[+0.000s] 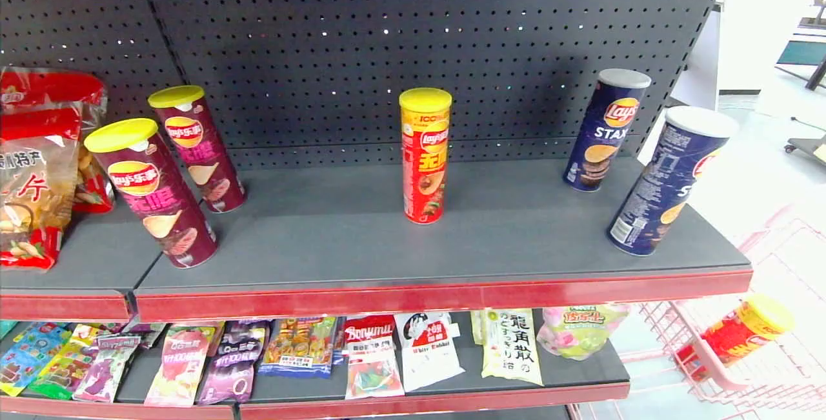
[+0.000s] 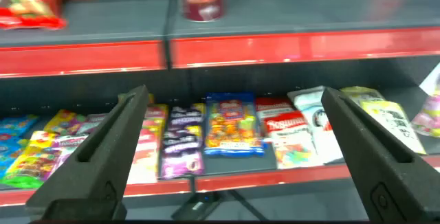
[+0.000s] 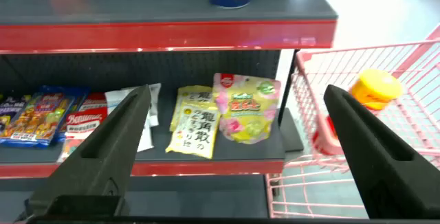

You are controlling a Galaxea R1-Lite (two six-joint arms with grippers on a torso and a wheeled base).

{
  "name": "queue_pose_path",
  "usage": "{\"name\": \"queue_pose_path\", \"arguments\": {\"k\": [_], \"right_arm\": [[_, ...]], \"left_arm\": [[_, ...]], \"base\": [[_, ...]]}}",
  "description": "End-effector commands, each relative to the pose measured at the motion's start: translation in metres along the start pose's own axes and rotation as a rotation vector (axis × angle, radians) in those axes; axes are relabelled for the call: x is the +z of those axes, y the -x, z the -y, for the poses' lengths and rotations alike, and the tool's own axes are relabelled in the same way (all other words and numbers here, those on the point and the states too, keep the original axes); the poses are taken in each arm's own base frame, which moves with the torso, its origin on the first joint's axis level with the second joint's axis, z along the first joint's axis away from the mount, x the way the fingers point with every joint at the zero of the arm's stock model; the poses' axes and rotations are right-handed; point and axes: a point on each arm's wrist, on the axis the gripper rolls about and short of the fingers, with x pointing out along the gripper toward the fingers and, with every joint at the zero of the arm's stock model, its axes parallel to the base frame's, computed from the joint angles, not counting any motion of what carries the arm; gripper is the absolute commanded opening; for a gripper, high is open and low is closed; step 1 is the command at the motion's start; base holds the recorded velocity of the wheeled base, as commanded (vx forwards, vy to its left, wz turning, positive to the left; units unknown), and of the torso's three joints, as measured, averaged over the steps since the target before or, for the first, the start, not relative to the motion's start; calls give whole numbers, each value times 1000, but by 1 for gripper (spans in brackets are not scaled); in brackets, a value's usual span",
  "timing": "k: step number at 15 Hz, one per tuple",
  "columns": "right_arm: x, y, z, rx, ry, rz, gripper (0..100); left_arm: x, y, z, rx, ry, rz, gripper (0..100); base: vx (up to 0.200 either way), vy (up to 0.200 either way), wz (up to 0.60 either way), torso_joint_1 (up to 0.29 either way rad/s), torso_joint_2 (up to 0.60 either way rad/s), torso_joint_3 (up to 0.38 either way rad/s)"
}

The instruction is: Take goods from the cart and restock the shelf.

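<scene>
A red and yellow chip can (image 1: 742, 333) lies tilted in the pink cart (image 1: 781, 368) at the lower right; the right wrist view shows this can (image 3: 375, 90) behind the cart's wire wall (image 3: 309, 121). On the top shelf (image 1: 361, 246) stand two maroon cans (image 1: 155, 191), a red and yellow can (image 1: 424, 155) and two navy cans (image 1: 671, 181). My left gripper (image 2: 234, 93) is open and holds nothing, facing the lower shelf's snack bags (image 2: 230, 124). My right gripper (image 3: 238, 90) is open too, level with the lower shelf beside the cart.
Red snack bags (image 1: 39, 162) fill the top shelf's left end. Wide bare gaps lie between the cans. The lower shelf (image 1: 439, 397) carries a row of flat snack bags. A red lip (image 1: 445, 294) edges the top shelf. Pegboard (image 1: 387, 39) backs it.
</scene>
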Motion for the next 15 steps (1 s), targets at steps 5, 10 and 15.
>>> {"name": "queue_pose_path", "arguments": {"k": [5, 10, 15], "right_arm": [[0, 0, 0, 2, 0, -1, 100], [0, 0, 0, 2, 0, -1, 100], [0, 0, 0, 2, 0, 1, 100]], "left_arm": [[0, 0, 0, 0, -2, 0, 100], [0, 0, 0, 0, 0, 0, 100], [0, 0, 0, 0, 1, 0, 100]], "base": [[0, -200, 0, 1, 0, 2], [0, -200, 0, 3, 2, 2], [0, -200, 0, 5, 2, 3]]}}
